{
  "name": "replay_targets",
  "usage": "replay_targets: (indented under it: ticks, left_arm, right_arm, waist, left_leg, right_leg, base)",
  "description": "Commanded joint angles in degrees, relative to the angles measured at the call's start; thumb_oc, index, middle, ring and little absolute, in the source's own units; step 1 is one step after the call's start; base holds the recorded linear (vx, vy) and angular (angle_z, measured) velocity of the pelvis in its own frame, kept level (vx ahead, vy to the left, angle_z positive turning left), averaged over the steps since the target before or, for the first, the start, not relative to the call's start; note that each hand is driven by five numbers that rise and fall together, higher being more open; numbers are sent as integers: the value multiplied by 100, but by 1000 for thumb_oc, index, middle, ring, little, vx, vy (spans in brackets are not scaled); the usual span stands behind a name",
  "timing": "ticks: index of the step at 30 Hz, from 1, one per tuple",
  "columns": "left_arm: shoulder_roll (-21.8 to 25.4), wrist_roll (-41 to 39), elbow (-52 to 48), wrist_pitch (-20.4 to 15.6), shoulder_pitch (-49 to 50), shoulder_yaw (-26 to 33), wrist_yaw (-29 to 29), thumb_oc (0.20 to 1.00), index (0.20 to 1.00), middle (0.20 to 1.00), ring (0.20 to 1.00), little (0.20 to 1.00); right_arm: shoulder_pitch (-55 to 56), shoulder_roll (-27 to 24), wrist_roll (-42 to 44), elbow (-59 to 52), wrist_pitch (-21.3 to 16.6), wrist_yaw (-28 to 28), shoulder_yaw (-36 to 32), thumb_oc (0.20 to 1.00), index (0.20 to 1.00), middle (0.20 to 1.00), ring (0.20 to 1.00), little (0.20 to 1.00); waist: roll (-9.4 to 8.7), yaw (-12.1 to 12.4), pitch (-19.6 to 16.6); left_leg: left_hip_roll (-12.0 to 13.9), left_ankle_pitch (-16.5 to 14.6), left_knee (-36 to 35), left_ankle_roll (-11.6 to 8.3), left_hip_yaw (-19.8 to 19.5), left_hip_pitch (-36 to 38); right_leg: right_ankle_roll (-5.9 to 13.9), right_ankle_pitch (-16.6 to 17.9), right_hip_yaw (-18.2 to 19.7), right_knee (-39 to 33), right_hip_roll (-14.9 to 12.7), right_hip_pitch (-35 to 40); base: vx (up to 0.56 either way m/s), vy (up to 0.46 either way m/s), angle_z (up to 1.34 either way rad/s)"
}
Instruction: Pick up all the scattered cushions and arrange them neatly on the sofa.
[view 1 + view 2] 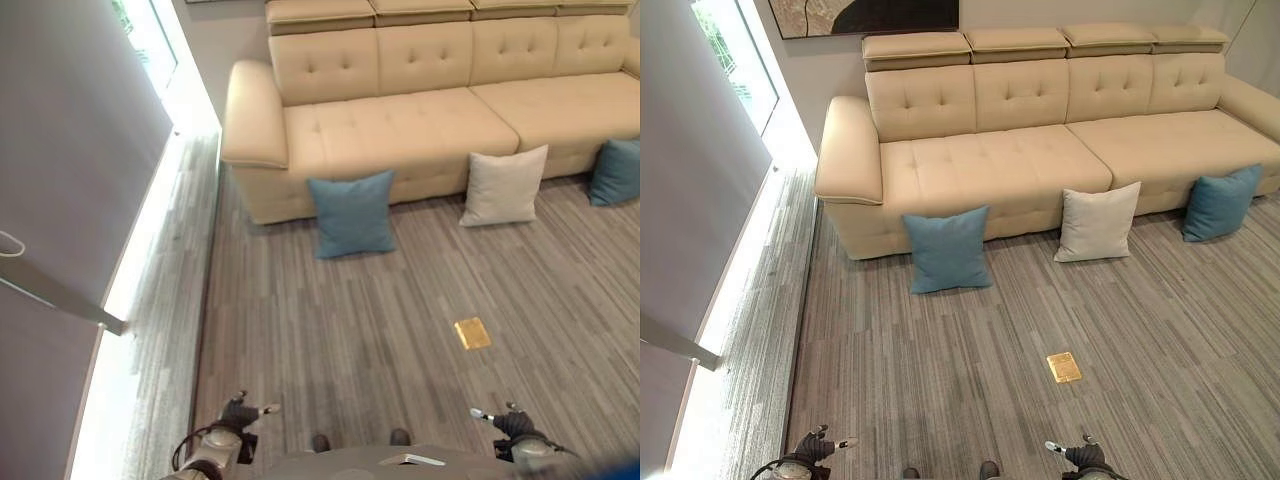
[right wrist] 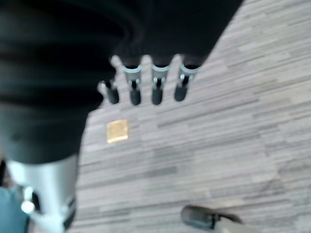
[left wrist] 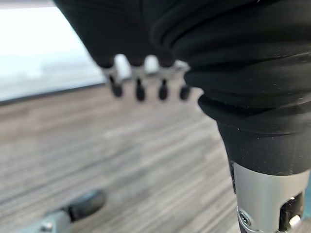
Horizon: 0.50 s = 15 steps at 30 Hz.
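A grey striped floor (image 1: 970,370) runs from a bright window wall on the robot's left up to a long cream sofa (image 1: 1040,150) with bare seats. Three cushions stand on the floor, each leaning upright against the sofa's front: a blue cushion (image 1: 947,250) near the left armrest, a pale cushion (image 1: 1097,223) around the middle, and a second blue cushion (image 1: 1220,203) further right. A small gold floor plate (image 1: 1064,367) lies in the open floor between the robot and the pale cushion.

The left hand (image 1: 818,446) and the right hand (image 1: 1080,455) hang low at the bottom edge of the eye views, well apart from every cushion. In the wrist views the left fingers (image 3: 138,87) and the right fingers (image 2: 156,90) are straight and relaxed over bare floor, holding nothing, so no cushion is yet picked up.

The risks from here lie mostly in the approach and the grasp. The cushions sit low, so reaching one means bending far forward on two legs, and balance could suffer. They look soft, so a shallow pinch at a corner could slip, or the cushion could sag and drag along the floor. Each cushion only leans on the sofa, so a nudge from an arriving hand could tip it flat, making it harder to grip. A cushion set too near the seat edge could topple back down.
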Motion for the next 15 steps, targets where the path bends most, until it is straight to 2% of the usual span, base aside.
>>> replay_targets:
  ticks: [1, 15]
  left_arm:
    - [-6, 92, 217, -100, -335, 90, 2, 1000, 1000, 1000, 1000, 1000]
    - [-52, 164, 280, -73, -248, 63, -60, 1000, 1000, 1000, 1000, 1000]
  right_arm:
    - [-294, -94, -5, 234, -89, -67, 164, 1000, 1000, 1000, 1000, 1000]
    - [-241, -72, -88, 284, -58, -30, 194, 1000, 1000, 1000, 1000, 1000]
  waist:
    - [-214, 47, 68]
    - [-200, 47, 58]
  left_leg:
    - [-104, -551, 35, -104, -856, -59]
    - [-116, -605, 71, -81, -863, -7]
  right_leg:
    - [235, -582, -119, 61, -68, 166]
    - [226, -598, -99, 61, -74, 225]
  base:
    - [0, 0, 0]
    - [3, 0, 0]
